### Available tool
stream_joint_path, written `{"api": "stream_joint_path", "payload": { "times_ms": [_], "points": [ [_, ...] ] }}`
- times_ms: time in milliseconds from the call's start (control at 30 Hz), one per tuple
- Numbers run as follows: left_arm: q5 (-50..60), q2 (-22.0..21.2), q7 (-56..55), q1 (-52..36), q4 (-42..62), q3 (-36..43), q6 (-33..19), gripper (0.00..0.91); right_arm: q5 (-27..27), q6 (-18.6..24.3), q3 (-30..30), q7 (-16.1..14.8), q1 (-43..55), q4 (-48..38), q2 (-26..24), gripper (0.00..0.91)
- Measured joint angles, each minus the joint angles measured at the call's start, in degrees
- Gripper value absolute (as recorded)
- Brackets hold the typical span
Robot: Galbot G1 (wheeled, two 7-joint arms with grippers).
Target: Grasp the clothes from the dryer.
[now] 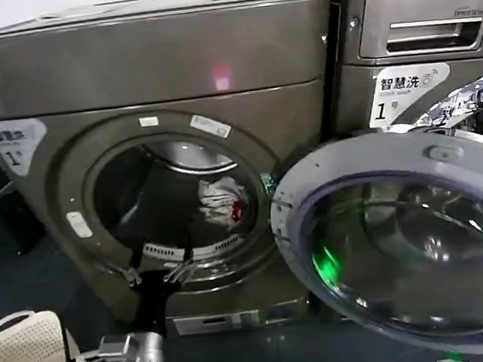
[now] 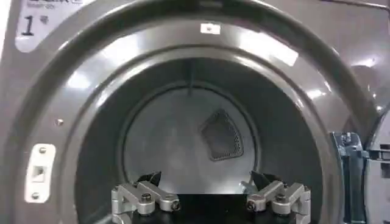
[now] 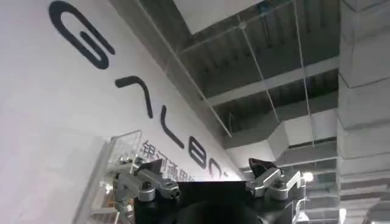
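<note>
Still on the approach: left claw point(image 2: 210, 201) spread wide and empty at the mouth of the dryer point(image 1: 145, 70), clothes point(image 1: 224, 201) deeper in the drum ahead and off to its right, calling next for a reach inward; right claw point(image 3: 207, 185) open, idle, pointed ceilingward.

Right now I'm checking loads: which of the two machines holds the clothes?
The left dryer, door open; clothes lie in its drum.
</note>
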Motion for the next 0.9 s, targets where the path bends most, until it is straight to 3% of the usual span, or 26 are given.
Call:
{"api": "stream_joint_path", "payload": {
  "times_ms": [900],
  "points": [
    [0.16,-0.36,0.05,-0.39,0.06,-0.28,-0.14,0.907,-0.02,0.24,0.47,-0.04,0.20,-0.43,-0.34,0.907]
  ]
}}
